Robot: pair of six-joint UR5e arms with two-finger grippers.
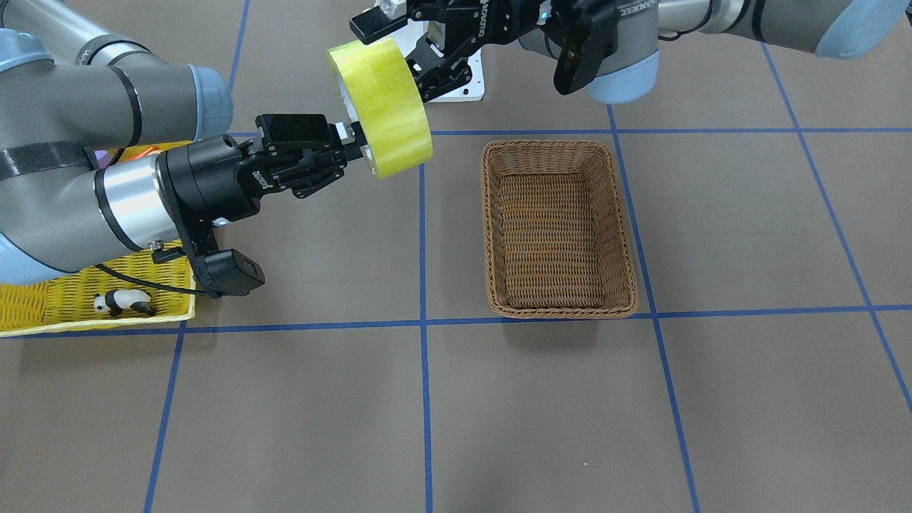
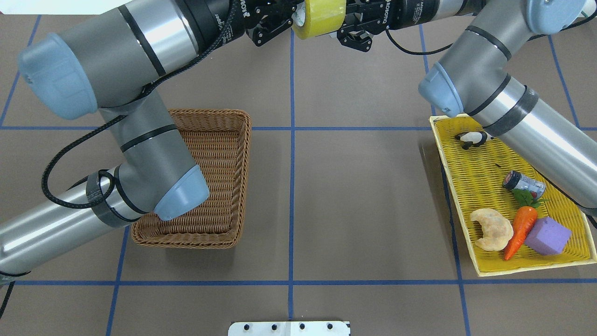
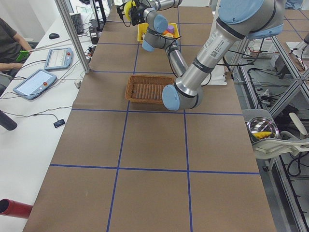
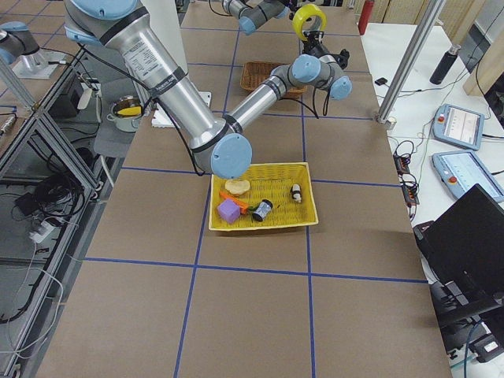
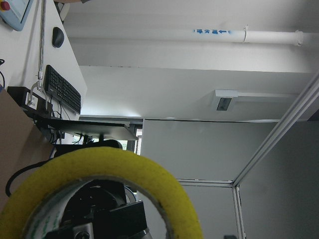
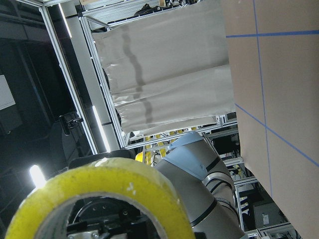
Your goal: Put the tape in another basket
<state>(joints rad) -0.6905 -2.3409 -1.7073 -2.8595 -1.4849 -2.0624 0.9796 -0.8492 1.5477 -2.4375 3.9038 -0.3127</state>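
Yellow packing tape roll (image 1: 388,107) hangs on edge, high in the air off the brown wicker basket's (image 1: 493,228) long side facing the yellow tray (image 1: 43,303). The right gripper (image 1: 354,137) pinches its wall. The left gripper's (image 2: 290,19) jaws stand spread at its opposite face. Bare table (image 1: 320,242) borders that basket rim.

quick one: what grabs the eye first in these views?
The yellow tape is held up in mid-air. The right tool grips its rim and the left tool is close on its other side, though I cannot tell whether that one has closed. Next come the brown basket on the table, with nothing in it, and the yellow tray under the right arm.
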